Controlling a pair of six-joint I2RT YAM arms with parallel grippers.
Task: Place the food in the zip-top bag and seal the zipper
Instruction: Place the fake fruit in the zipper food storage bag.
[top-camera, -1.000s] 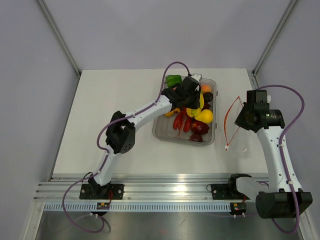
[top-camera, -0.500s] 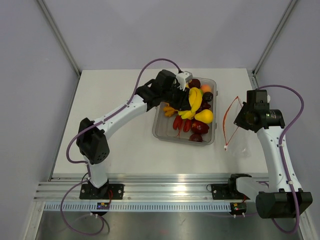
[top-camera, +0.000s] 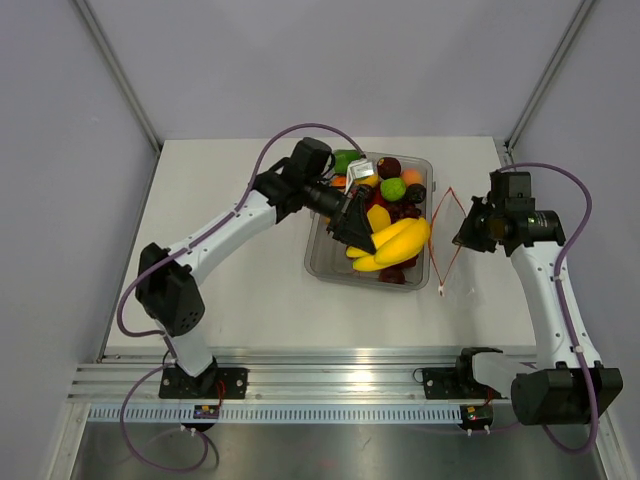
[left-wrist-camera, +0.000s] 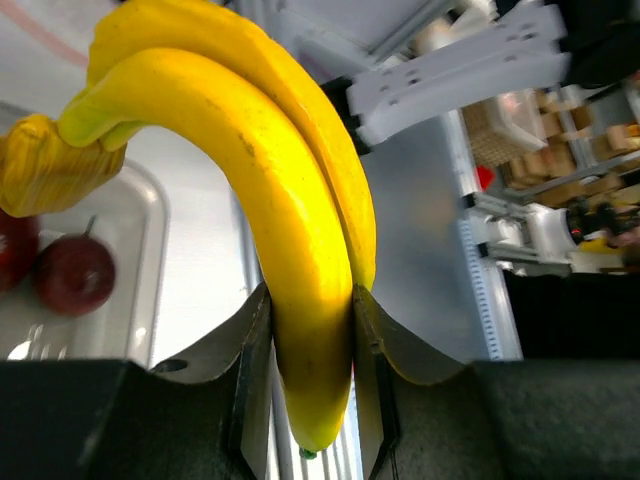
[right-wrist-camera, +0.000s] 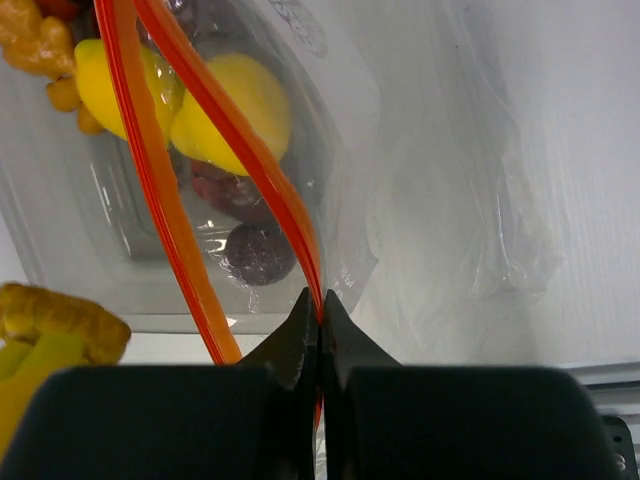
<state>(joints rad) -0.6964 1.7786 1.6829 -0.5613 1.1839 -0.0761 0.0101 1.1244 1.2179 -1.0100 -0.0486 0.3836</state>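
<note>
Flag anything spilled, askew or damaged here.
Nothing stands out. The left gripper holds the bananas above the tray; the right gripper pinches the zipper of the zip-top bag, its mouth open.

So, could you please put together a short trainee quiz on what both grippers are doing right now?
1. The left gripper holds: A) an orange B) bananas C) green pepper?
2. True or false: the bananas are already inside the zip-top bag.
3. Fill in: the right gripper is shut on the bag's ___.
Key: 1 B; 2 false; 3 zipper.
</note>
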